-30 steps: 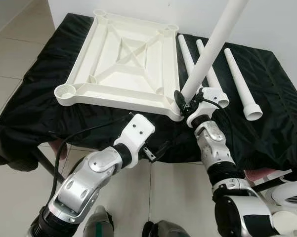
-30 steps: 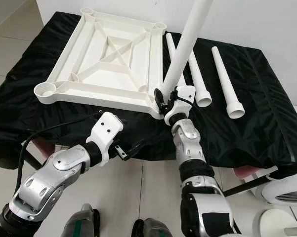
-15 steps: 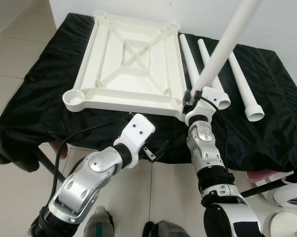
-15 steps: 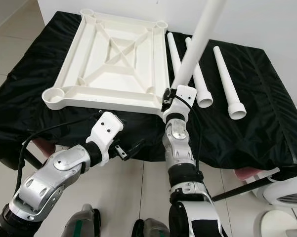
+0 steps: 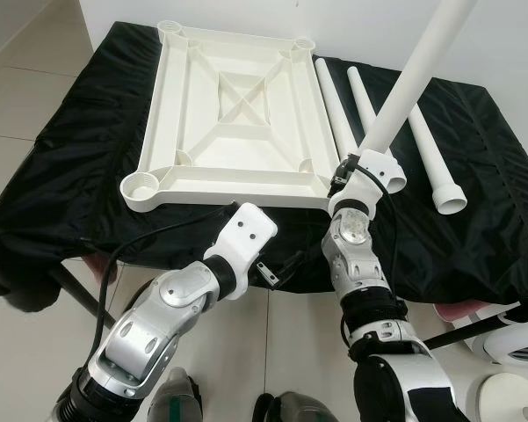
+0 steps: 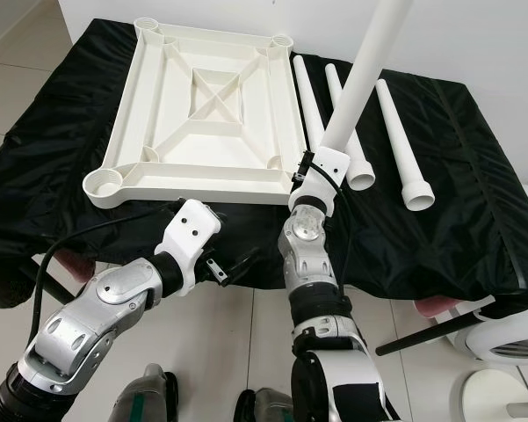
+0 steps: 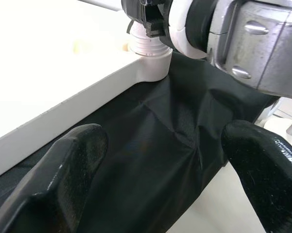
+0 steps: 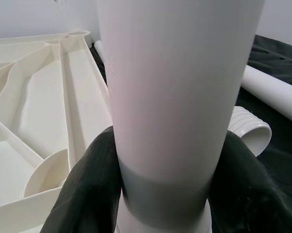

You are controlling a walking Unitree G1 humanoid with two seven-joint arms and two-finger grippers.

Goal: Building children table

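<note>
A white tabletop (image 5: 228, 180) lies upside down on a table draped in black cloth (image 5: 79, 167). My right gripper (image 5: 344, 172) is shut on a white table leg (image 5: 413, 70), low on the leg. The leg stands tilted, with its foot at the tabletop's near right corner socket (image 7: 148, 63). In the right wrist view the fingers (image 8: 90, 194) clasp the leg (image 8: 175, 73) on both sides. My left gripper (image 7: 165, 160) hangs open just above the table's front edge, over the cloth, holding nothing. Three more legs (image 5: 365, 97) lie on the cloth to the right of the tabletop.
A white wall stands behind the table. At the lower right are a white rounded base (image 5: 509, 338) and a dark table strut (image 5: 474, 330). A black cable (image 5: 132, 251) loops from my left arm. Tiled floor (image 5: 35, 61) lies to the left and in front.
My right forearm has swung left under the leg, which still stands tilted at the corner socket. The tabletop's near edge has turned squarer to me. The left arm is unchanged.
</note>
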